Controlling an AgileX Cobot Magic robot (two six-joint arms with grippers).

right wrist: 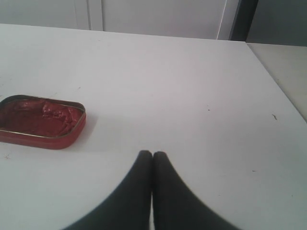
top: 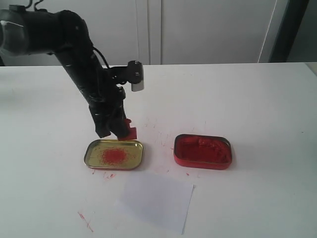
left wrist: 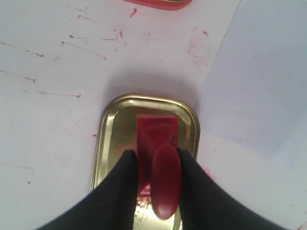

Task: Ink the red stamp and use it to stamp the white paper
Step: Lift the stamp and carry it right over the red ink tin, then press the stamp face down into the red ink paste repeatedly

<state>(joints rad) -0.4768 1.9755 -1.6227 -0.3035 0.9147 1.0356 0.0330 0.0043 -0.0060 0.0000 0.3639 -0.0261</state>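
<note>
Red stamp (top: 131, 132) (perhaps half) behind hand (top: 117, 133)

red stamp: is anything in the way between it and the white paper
Nothing visible blocks it. The left pincer holds the red stamp over the gold lid, and the white paper lies flat on the table just beside that lid. Only the lid's low rim sits between them.

The bench (top: 257, 99) is white and flat. Three things lie directly on it. A shallow gold lid (top: 95, 150), with a red smear in its middle, lies left of the centre. A red tin (top: 200, 164) filled with red paste lies to its right, apart from it. The white paper (top: 155, 201) lies nearer the camera, between the two, a little turned. Small red streaks (top: 85, 221) mark the bench near the lid and the paper.
</note>
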